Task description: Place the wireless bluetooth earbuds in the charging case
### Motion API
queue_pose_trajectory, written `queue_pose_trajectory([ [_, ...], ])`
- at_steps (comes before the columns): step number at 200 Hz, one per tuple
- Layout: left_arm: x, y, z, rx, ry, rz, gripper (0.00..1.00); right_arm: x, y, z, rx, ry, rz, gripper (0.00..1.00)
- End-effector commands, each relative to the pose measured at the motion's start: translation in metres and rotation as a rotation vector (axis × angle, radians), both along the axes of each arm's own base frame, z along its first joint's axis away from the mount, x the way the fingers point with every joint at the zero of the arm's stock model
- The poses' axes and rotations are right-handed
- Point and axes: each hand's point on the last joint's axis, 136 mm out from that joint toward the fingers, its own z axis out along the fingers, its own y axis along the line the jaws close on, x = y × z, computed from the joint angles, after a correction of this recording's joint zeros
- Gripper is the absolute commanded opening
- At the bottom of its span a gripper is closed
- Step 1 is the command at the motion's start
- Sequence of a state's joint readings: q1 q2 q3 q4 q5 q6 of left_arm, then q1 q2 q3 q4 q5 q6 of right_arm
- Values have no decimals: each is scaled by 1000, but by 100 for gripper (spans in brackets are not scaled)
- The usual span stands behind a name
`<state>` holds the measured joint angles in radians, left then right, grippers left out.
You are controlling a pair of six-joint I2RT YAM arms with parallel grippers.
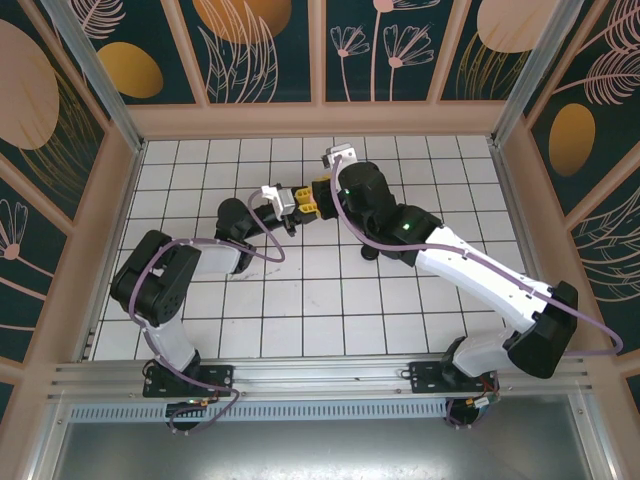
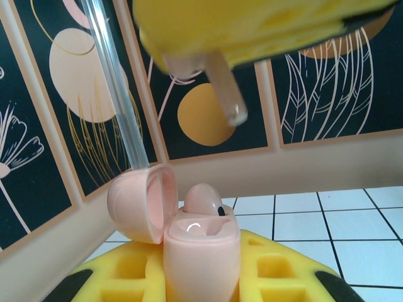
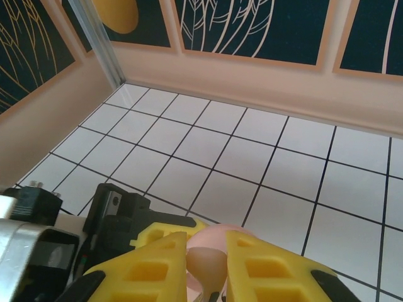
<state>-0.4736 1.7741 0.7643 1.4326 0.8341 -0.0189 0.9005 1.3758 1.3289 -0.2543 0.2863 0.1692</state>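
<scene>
Second-bud insertion: left fingers (image 2: 277, 277) clenched on open pink case (image 2: 201, 251), right fingers (image 3: 264, 264) pinching pink earbud (image 2: 223, 85) above; next, probably lower it stem-first, aligned.

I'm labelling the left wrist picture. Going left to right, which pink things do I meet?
Open lid → pink earbud seated in the charging case → second pink earbud, hanging from the right gripper's fingers.

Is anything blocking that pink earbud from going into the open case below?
Nothing visible does. The pink earbud, pinched in the right end effector, hangs stem-down above the charging case held by the left end effector. Its lid is swung aside; only air lies between. A second earbud already sits inside.
</scene>
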Motion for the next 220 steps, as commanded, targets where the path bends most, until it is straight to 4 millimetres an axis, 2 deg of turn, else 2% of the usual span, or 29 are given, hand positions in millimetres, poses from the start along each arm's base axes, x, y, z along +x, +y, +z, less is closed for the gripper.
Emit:
queue_pose_trajectory([
  [1, -12, -1, 26, -34, -72, -34, 0, 1, 6, 0, 20, -9, 12, 19],
  [120, -17, -1, 33, -44, -76, -46, 0, 2, 11, -15, 20, 31, 24, 17],
  [220, -17, 0, 40, -67, -76, -45, 0, 1, 0, -20, 8, 35, 4, 16],
])
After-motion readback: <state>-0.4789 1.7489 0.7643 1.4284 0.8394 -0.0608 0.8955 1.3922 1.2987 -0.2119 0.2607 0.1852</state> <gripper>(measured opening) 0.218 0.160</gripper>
